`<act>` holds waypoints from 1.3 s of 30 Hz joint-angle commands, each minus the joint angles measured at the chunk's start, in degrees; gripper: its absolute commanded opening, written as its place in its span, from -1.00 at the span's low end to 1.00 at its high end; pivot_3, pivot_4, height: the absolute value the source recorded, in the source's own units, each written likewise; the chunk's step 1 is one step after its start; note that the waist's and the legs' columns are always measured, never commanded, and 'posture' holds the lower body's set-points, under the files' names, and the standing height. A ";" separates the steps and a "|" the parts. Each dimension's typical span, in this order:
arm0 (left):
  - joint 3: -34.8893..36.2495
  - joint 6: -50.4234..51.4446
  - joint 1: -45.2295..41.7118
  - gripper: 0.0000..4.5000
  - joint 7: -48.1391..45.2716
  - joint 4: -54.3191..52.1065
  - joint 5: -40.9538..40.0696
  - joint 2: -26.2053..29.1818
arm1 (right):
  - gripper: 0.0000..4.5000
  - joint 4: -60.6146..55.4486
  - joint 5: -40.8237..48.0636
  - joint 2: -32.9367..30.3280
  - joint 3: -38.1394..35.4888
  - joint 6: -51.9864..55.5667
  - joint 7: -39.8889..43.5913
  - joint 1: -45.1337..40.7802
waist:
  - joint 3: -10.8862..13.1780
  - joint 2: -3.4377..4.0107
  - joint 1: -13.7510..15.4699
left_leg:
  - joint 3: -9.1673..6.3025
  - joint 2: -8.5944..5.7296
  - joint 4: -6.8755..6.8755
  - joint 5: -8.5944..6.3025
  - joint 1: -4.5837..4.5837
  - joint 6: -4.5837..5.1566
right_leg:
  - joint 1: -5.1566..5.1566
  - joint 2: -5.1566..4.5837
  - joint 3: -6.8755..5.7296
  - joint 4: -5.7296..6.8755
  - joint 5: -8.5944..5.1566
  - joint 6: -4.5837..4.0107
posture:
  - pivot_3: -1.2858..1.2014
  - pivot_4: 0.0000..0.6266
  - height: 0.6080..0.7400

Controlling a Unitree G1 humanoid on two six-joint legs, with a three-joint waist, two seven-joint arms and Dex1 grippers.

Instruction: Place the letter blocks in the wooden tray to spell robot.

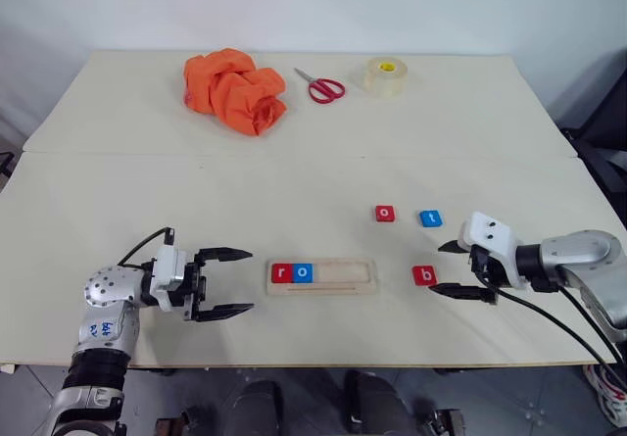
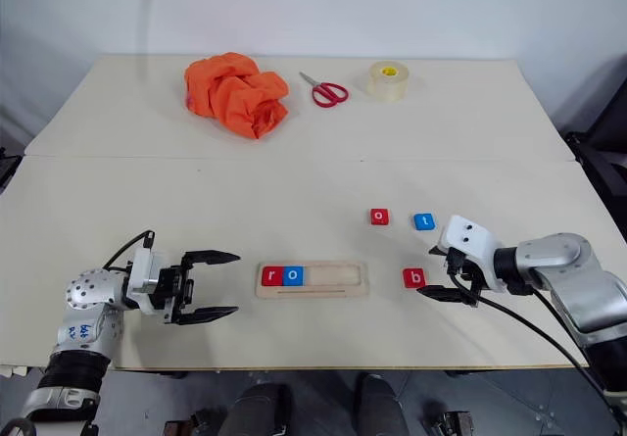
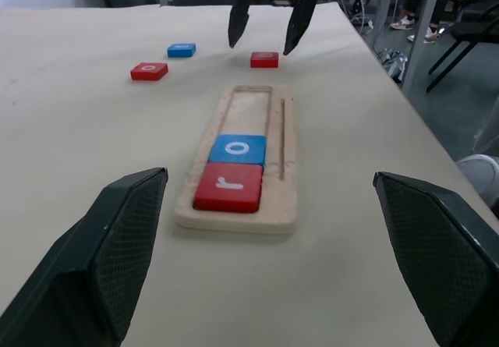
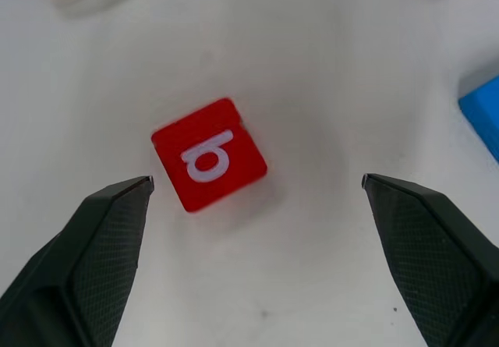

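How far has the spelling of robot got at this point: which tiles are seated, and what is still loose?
Done: the red r and blue o sit side by side at the left end of the wooden tray. In hand: nothing is gripped; the open right gripper hangs over the red b on the table. Left: b, red o and blue t. The left gripper is open beside the tray.

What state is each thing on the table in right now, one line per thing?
Wooden tray: holds two tiles, rest bare.
Red r: in tray.
Blue o: in tray, beside r.
Red b: loose, flat.
Red o: loose.
Blue t: loose.
Left gripper: open.
Right gripper: open, by b.
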 commanded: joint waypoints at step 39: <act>1.60 -0.79 4.74 1.00 4.19 -7.05 -0.52 0.45 | -0.35 -17.06 -5.41 16.82 24.37 28.04 -2.29 -28.95 | 0.03 0.06 -0.14 | 0.02 -0.05 0.34 -0.01 -0.81 -0.04 | -0.88 -0.15 0.00 0.61 -0.02 -0.05 | 0.03 -0.52 1.00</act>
